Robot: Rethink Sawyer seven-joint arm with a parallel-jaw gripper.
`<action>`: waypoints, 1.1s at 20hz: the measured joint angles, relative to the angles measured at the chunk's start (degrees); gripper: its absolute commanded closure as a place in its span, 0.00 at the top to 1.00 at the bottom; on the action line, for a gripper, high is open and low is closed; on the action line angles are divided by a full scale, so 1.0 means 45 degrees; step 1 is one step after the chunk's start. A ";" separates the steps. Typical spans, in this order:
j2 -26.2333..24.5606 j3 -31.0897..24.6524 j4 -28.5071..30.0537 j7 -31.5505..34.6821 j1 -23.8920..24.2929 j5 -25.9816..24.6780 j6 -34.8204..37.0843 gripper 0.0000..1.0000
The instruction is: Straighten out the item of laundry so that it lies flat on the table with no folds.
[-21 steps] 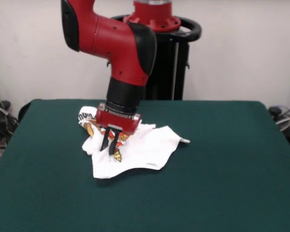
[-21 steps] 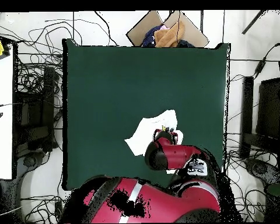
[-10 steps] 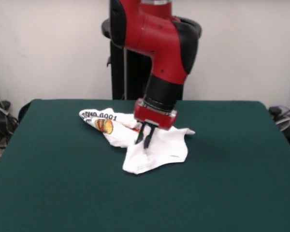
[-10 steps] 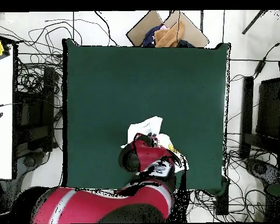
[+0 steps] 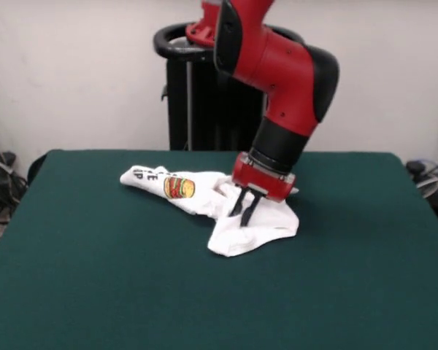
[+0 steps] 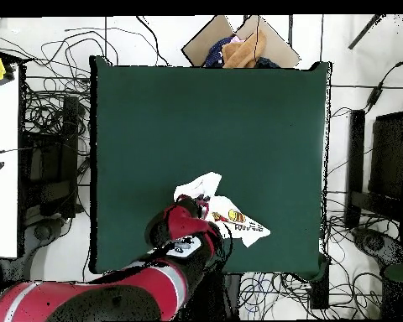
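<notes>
**Operator:** I have the small white cloth T-shirt with the food cartoons (image 5: pixel 226 208) on the dark green felt-topped counter (image 5: pixel 95 284). In the front view it lies a little past the middle of the counter, towards the far edge. It is not flat: it runs as a bunched band from a printed end at the picture's left to a plain white heap at the right.

**Colleague:** What print can you see?

**Operator:** A burger cartoon in red, orange and yellow, with black block letters just left of it, both on the left end of the band. From overhead the shirt (image 6: pixel 230 214) sits near the counter's (image 6: pixel 154 109) lower edge, with the printed part pointing lower right.

**Colleague:** And the hand?

**Operator:** The red and black arm's hand (image 5: pixel 245 209) comes down on the shirt at the join between the printed band and the white heap. Its two dark fingertips (image 5: pixel 237 207) stand close together, pressed into the cloth, and the fabric rises in wrinkles towards them. I read it as closed, pinching a fold of the shirt. From overhead the hand (image 6: pixel 196 201) is mostly hidden under the arm.

**Colleague:** Anything else on the counter?

**Operator:** Only the shirt.
</notes>
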State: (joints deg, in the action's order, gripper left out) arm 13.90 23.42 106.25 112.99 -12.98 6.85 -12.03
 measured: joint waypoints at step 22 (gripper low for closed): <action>0.3877 -0.2448 0.1896 0.0003 0.5636 -0.1716 0.3775 1.00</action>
State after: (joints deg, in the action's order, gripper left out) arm 31.35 12.41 114.78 113.00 12.38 -0.87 4.96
